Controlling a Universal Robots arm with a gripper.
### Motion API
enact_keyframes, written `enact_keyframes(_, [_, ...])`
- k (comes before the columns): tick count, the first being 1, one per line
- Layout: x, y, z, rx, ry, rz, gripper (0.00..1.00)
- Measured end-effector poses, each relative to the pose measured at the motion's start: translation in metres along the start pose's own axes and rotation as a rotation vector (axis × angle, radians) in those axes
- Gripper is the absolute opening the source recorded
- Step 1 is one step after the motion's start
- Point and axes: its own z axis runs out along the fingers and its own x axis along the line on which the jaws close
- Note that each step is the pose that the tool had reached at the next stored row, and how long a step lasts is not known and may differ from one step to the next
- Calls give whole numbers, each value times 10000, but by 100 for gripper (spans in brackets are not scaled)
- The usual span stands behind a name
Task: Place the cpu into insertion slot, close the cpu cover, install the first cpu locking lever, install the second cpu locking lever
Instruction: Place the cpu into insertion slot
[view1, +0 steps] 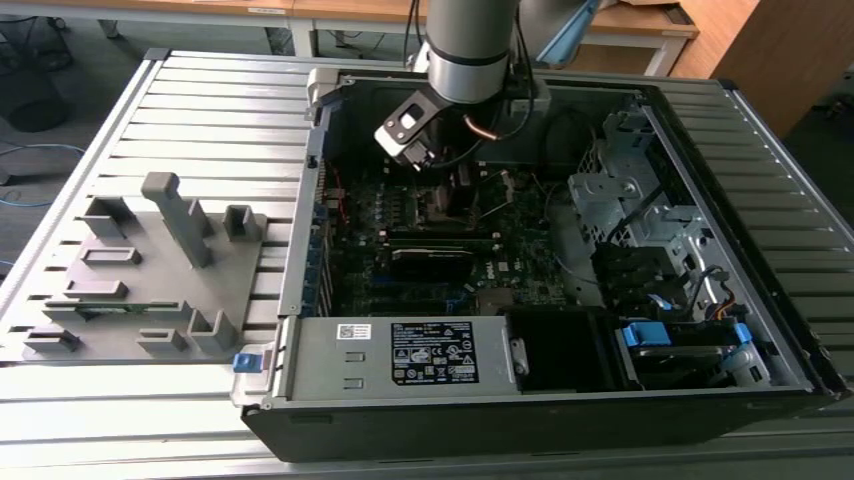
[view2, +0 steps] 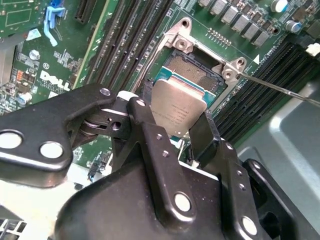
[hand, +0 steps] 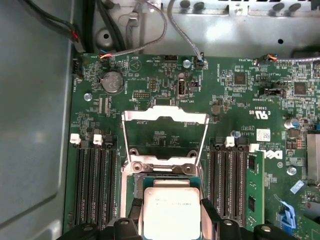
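Note:
My gripper (view2: 175, 129) is shut on the cpu (view2: 177, 111), a flat square chip with a dull grey metal top, its black fingers (view2: 145, 131) pressing two opposite edges. In both wrist views the cpu (hand: 171, 209) sits just over the near part of the insertion slot (view2: 192, 74), whose dark pin field still shows past the chip. I cannot tell whether chip and slot touch. The cpu cover (hand: 165, 117), a silvery frame with a large cut-out, stands swung open beyond the insertion slot (hand: 165, 179). A thin metal lever rod (view2: 280, 91) sticks out beside the socket. In the exterior view the gripper (view1: 430, 160) hangs inside the open computer case.
Long black memory slots (hand: 95, 185) flank the socket on both sides. Cables (hand: 150, 35) run along the case wall past the board. A power supply (view1: 400, 358) with a white-and-black label sits at the case's front. A grey fixture plate (view1: 140, 270) lies at the exterior view's left.

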Motion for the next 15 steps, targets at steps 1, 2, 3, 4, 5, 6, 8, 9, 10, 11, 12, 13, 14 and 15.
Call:
enact_keyframes(1, [4,-6,7,-1,0,10,54])
enact_keyframes(2, [9,-9,12,0,-1,12,54])
enact_keyframes(3, [16,-11,14,0,-2,11,54])
enact_keyframes(4, [27,-11,17,0,0,11,54])
enact_keyframes(5, [38,-12,18,0,-1,10,54])
enact_keyframes(6, [50,-12,18,0,-1,10,54])
enact_keyframes(8, [69,-14,22,0,0,11,54])
enact_keyframes(9, [72,-14,29,-2,3,11,54])
enact_keyframes(10, [72,-14,41,-1,1,10,54])
enact_keyframes(11, [72,-15,54,-1,0,9,54])
enact_keyframes(12, [72,-16,70,0,0,10,54])
enact_keyframes(13, [72,-17,86,0,-1,11,54])
enact_keyframes(14, [71,-18,103,0,-1,10,54])
enact_keyframes(15, [71,-19,117,-1,1,11,54])
